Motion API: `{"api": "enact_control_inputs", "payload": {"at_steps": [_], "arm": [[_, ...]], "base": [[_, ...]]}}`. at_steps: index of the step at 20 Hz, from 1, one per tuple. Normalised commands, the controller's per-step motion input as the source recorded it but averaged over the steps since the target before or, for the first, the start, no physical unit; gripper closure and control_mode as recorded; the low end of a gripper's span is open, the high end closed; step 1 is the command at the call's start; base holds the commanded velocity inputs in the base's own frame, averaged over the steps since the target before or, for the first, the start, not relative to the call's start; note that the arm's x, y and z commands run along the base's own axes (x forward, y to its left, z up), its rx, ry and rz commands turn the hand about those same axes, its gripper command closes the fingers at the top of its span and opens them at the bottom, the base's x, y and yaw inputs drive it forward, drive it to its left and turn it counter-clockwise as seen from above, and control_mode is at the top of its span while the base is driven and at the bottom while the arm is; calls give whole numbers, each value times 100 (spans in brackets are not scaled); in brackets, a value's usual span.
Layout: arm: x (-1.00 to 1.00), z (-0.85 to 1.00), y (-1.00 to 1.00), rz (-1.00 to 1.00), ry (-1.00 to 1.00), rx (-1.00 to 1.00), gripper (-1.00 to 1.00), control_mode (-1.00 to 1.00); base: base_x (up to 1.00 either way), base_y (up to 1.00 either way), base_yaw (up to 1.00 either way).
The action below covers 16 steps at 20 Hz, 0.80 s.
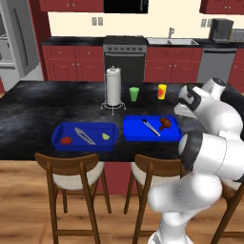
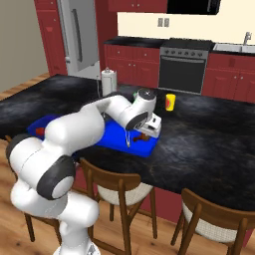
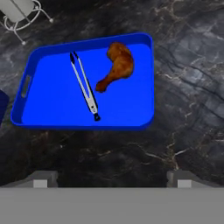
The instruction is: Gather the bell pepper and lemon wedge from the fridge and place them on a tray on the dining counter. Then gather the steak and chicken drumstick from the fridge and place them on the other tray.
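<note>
Black counter (image 1: 57, 102): drumstick (image 3: 117, 66) at one o'clock in right tray (image 3: 52, 109) — steak missing. Gripper (image 3: 111, 177) wide, empty; judged next: back off cleanly, return to fridge (image 2: 77, 35).

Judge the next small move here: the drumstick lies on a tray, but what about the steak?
Probably lift the gripper clear and turn back toward the fridge. The chicken drumstick lies in the right tray beside tongs, the gripper's fingers stand apart with nothing between them, and that tray holds no steak.
</note>
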Motion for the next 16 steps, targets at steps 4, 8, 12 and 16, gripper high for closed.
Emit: {"api": "enact_control_inputs", "payload": {"at_steps": [4, 8, 12, 16], "arm": [[-72, 3, 37, 2, -6, -9, -100, -100], [-54, 19, 33, 4, -9, -7, -100, -100], [-41, 15, 29, 4, -6, -6, -100, -100], [-8, 0, 18, 1, -1, -2, -100, -100]], "base": [[0, 0, 0], [0, 0, 0], [0, 0, 0], [0, 0, 0]]}}
